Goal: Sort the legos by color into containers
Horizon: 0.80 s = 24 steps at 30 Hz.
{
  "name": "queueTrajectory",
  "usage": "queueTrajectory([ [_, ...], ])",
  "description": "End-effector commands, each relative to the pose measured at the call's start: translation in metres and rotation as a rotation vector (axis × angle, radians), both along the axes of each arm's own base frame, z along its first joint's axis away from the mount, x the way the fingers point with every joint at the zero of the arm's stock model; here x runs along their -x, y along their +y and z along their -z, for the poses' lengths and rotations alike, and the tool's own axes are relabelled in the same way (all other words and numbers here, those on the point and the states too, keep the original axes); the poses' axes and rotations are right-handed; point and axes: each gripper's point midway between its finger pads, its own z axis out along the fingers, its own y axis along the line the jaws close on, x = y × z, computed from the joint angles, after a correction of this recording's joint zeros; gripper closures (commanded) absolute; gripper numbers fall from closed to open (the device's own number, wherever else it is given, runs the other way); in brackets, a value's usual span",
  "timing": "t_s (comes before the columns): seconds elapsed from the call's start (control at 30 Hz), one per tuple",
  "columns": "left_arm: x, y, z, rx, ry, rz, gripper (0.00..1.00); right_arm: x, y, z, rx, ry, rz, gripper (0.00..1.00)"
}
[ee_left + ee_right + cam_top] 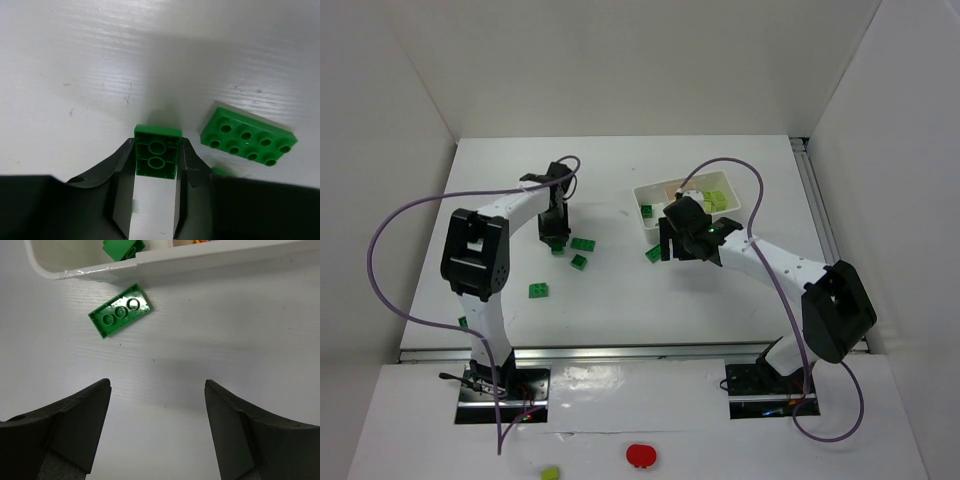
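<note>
Left arm [510, 210] stretched forward, wrist down; left gripper [157, 146] clamped on green brick [156, 161]. Right gripper [157, 390] hangs open above table [225, 340]; flipped brick [120, 311] lies just beside tray [200, 257].

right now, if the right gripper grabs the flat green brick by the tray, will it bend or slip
Probably no bending: the green brick looks like hard moulded plastic, likely light. It lies flat, hollow side up, so a push should slide it, not roll it. Its glossy, low sides may slip in the right gripper.
</note>
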Motion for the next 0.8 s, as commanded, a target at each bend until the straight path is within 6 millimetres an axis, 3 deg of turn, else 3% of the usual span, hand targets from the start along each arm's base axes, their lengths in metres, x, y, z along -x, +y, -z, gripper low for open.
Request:
queueTrajectory([
  [0.0, -0.015, 0.002, -0.029, -0.014, -0.053, 0.011, 0.72, -0.012, 0.004, -0.026, -0.018, -0.081, 0.020, 0.17],
  [0.07, -0.022, -0.008, -0.058, 0.027, -0.116, 0.028, 0.74, -0.013, -0.004, -0.030, 0.000, -0.101, 0.052, 0.17],
  [0.17, -0.039, -0.050, -0.104, 0.142, -0.222, 0.125, 0.77, -0.015, -0.013, -0.042, -0.003, -0.135, 0.098, 0.17],
  [0.23, -0.052, -0.095, -0.140, 0.257, -0.298, 0.226, 0.78, -0.015, -0.020, -0.047, -0.015, -0.152, 0.124, 0.17],
  [0.27, -0.054, -0.110, -0.147, 0.284, -0.307, 0.256, 0.78, -0.016, -0.023, -0.043, -0.017, -0.145, 0.131, 0.17],
  [0.3, -0.055, -0.137, -0.145, 0.320, -0.295, 0.310, 0.78, -0.015, -0.021, -0.046, -0.037, -0.147, 0.131, 0.17],
  [0.33, -0.067, -0.154, -0.167, 0.349, -0.356, 0.340, 0.78, -0.013, -0.022, -0.042, -0.031, -0.141, 0.131, 0.17],
  [0.4, -0.067, -0.183, -0.171, 0.368, -0.351, 0.393, 0.78, -0.010, -0.026, -0.040, -0.044, -0.125, 0.152, 0.17],
  [0.43, -0.077, -0.195, -0.192, 0.387, -0.408, 0.411, 0.78, -0.010, -0.026, -0.043, -0.052, -0.133, 0.153, 0.17],
  [0.47, -0.083, -0.209, -0.178, 0.400, -0.383, 0.428, 0.78, -0.003, -0.027, -0.032, -0.046, -0.102, 0.140, 0.17],
  [0.53, -0.086, -0.231, -0.185, 0.430, -0.409, 0.457, 0.76, 0.002, -0.015, -0.029, -0.074, -0.086, 0.044, 0.17],
  [0.63, -0.089, -0.247, -0.165, 0.459, -0.372, 0.473, 0.73, 0.009, 0.002, -0.028, -0.117, -0.071, -0.024, 0.17],
  [0.77, -0.093, -0.271, -0.157, 0.503, -0.385, 0.514, 0.62, 0.012, 0.006, -0.013, -0.132, -0.052, 0.010, 0.16],
])
